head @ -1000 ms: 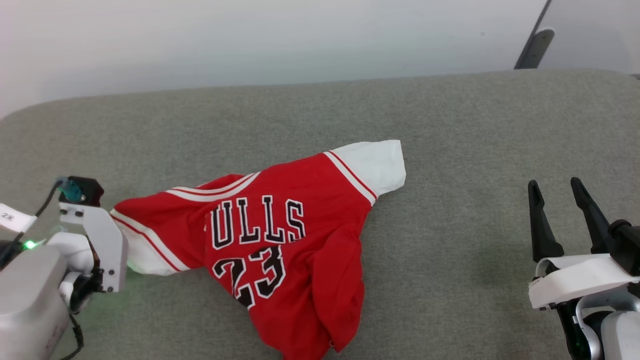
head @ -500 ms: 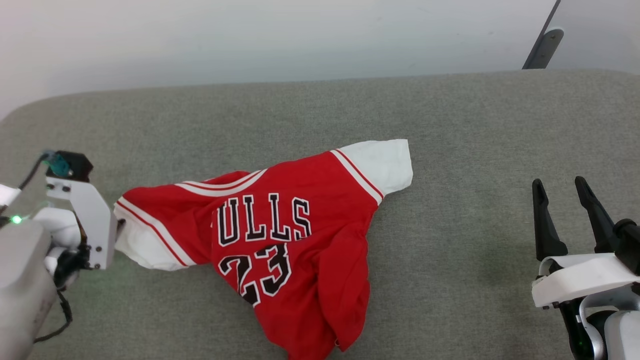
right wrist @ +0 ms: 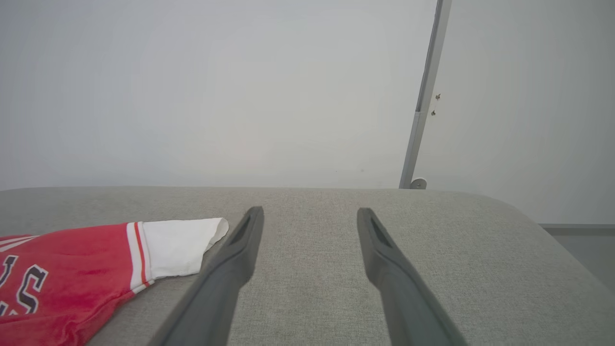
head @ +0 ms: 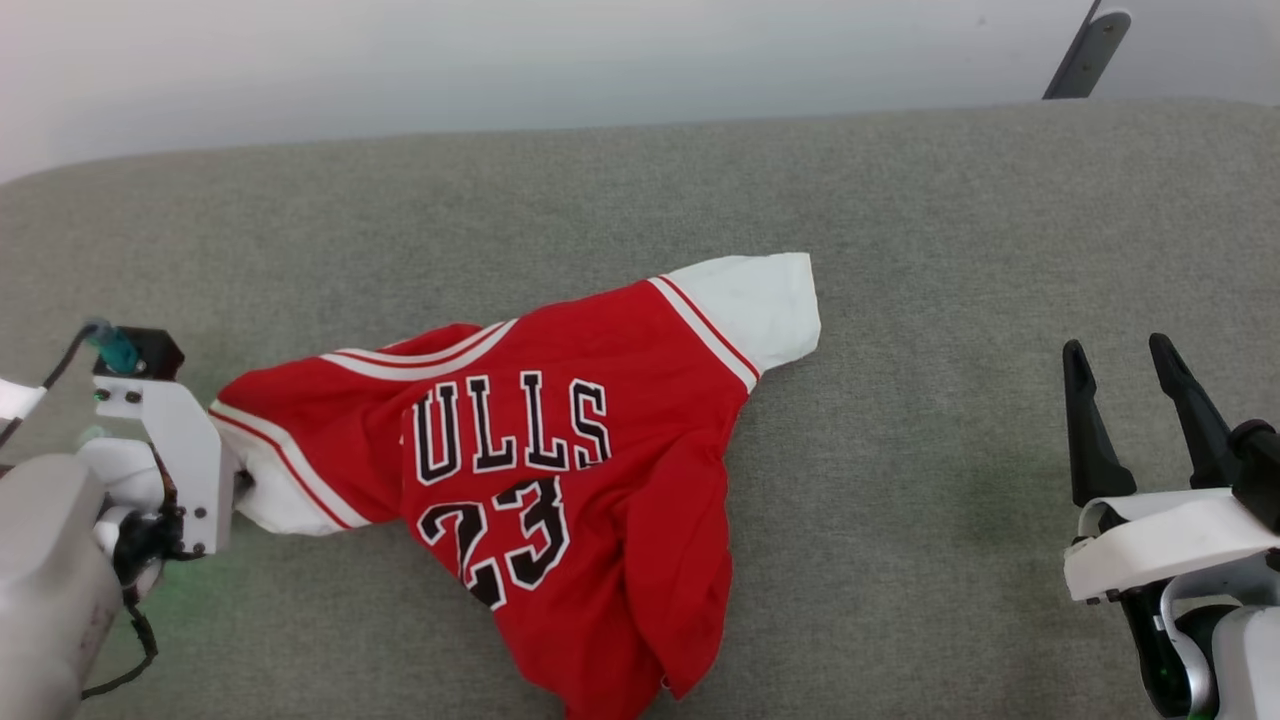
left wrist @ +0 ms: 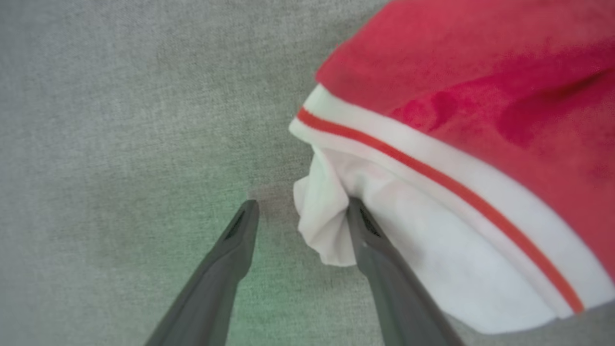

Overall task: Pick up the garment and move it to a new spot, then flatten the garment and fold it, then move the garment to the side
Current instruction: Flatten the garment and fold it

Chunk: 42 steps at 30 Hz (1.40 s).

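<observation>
The garment (head: pixel 560 470), a red jersey T-shirt with white sleeves and black "ULLS 23" lettering showing, lies rumpled on the grey cushion. My left gripper (left wrist: pixel 300 204) is open at its left white sleeve (head: pixel 285 500). In the left wrist view the bunched sleeve edge (left wrist: pixel 322 216) rests against the inner side of the right finger (left wrist: pixel 379 259), and the left finger touches no cloth. The garment's red body (left wrist: pixel 456 96) lies beyond. In the head view the left wrist mount (head: pixel 185 460) hides those fingers. My right gripper (head: pixel 1115 345) is open over bare cushion, well right of the other sleeve (right wrist: pixel 180 245).
The grey upholstered surface (head: pixel 950 250) stretches wide around the shirt, with a rounded back edge against a pale wall (right wrist: pixel 216 96). A dark metal post (head: pixel 1085 50) stands behind the far right corner.
The head view has shifted a little. My left wrist has sunk slightly and stays at the left sleeve, which has bunched there. The right gripper has not moved.
</observation>
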{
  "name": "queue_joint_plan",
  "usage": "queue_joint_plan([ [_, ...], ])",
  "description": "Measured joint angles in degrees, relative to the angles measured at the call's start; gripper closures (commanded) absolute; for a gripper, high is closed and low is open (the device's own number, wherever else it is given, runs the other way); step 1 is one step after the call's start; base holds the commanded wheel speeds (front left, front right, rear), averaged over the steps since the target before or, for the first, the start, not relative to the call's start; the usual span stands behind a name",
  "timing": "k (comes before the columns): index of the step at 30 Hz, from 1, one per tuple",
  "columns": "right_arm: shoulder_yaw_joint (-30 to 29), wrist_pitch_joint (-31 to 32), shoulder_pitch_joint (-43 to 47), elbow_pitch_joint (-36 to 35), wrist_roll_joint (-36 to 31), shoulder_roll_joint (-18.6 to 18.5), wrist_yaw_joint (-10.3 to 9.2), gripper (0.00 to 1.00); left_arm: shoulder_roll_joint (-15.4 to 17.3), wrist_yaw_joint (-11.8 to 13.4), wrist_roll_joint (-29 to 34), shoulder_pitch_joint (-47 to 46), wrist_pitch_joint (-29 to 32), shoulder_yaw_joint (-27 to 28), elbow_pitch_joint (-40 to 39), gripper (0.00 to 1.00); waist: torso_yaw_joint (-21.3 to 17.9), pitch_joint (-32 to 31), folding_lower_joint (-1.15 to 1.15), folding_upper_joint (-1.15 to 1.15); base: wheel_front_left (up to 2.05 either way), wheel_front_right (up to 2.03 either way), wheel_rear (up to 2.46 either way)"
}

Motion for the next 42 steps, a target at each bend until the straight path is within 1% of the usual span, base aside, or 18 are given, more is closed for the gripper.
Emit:
queue_joint_plan([
  [1, 0.16, 0.23, -0.04, 0.0, 0.1, -0.04, 0.0, 0.0, -0.19, -0.08, -0.1, -0.07, 0.4, -0.18, 0.49, 0.86, -0.1, 0.15, 0.0, 0.0, 0.0, 0.0, 0.0],
  [2, 0.51, 0.75, -0.18, 0.02, 0.44, -0.08, 0.0, 0.0, -0.37, -0.26, -0.24, -0.12, 0.7, -0.11, 0.86, 1.0, -0.2, 0.28, 0.0, 0.0, 0.0, 0.0, 0.0],
  [6, 2.46, 4.17, -1.43, 0.02, 2.92, -0.74, 0.0, 0.0, -1.3, -0.6, -0.97, -0.39, 0.16, -0.01, 1.4, 1.0, -0.21, 0.63, 0.0, 0.0, 0.0, 0.0, 0.0],
  [11, 6.02, 12.21, -5.42, 0.69, 5.72, -4.5, 0.0, 0.0, -2.5, -0.77, -0.78, -1.61, -0.05, -0.64, 2.23, 1.0, 0.76, 1.09, 0.0, 0.0, 0.0, 0.0, 0.0],
  [15, 8.45, 18.89, -10.29, 3.35, 8.17, -7.36, 0.0, 0.0, -3.67, -0.81, -0.27, -3.05, -0.88, -1.35, 1.98, 1.0, 2.07, 1.89, 0.0, 0.0, 0.0, 0.0, 0.0],
  [18, 10.23, 22.73, -14.77, 6.19, 11.41, -7.98, 0.0, 0.0, -4.74, -0.82, 0.02, -4.4, -1.16, -1.96, 1.76, 1.0, 3.18, 2.7, 0.0, 0.0, 0.0, 0.0, 0.0],
  [23, 14.79, 28.56, -22.19, 12.46, 14.8, -9.32, 0.0, 0.0, -6.21, -0.99, 0.51, -6.6, -1.89, -2.83, 1.41, 1.0, 5.09, 4.4, 0.0, 0.0, 0.0, 0.0, 0.0],
  [28, 17.67, 31.86, -29.18, 20.56, 16.55, -9.57, 0.0, 0.0, -7.7, -1.01, 0.75, -8.49, -2.68, -3.46, 1.23, 1.0, 6.99, 6.15, 0.0, 0.0, 0.0, 0.0, 0.0],
  [32, 19.39, 34.38, -34.7, 27.82, 17.5, -9.28, 0.0, 0.0, -8.57, -1.07, 0.71, -9.77, -3.11, -4.15, 0.92, 1.0, 8.4, 7.45, 0.0, 0.0, 0.0, 0.0, 0.0],
  [34, 19.79, 35.34, -37.21, 31.44, 18.19, -8.5, 0.0, 0.0, -8.98, -1.07, 0.38, -10.33, -3.32, -4.43, 0.75, 1.0, 9.06, 8.1, 0.0, 0.0, 0.0, 0.0, 0.0],
  [42, 22.09, 39.63, -44.85, 46.0, 17.4, -6.62, 0.0, 0.0, -10.32, -1.21, -0.71, -12.15, -4.12, -5.65, 0.92, 1.0, 11.53, 9.97, 0.0, 0.0, 0.0, 0.0, 0.0],
])
